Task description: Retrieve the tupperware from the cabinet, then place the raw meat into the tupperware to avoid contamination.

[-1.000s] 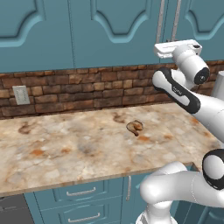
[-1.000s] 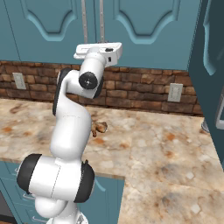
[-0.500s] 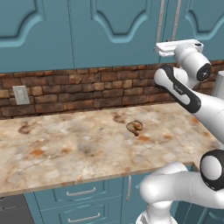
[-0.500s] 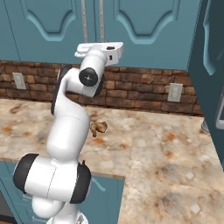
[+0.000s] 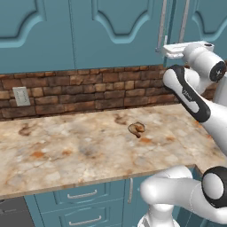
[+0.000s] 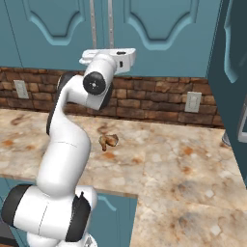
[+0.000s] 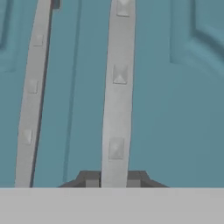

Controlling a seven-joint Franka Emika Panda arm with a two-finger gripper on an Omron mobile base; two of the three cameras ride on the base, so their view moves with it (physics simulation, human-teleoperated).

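The hand (image 7: 114, 178) is clamped narrowly around a long silver bar handle (image 7: 117, 92) of the cabinet (image 5: 115, 31), one finger on each side of the bar. A second handle (image 7: 31, 96) runs just beside it. Well below the hand, the raw meat (image 5: 136, 129) lies on the marble desk (image 5: 66, 155).

Arm raised, fingers (image 7: 92, 178) nearly together
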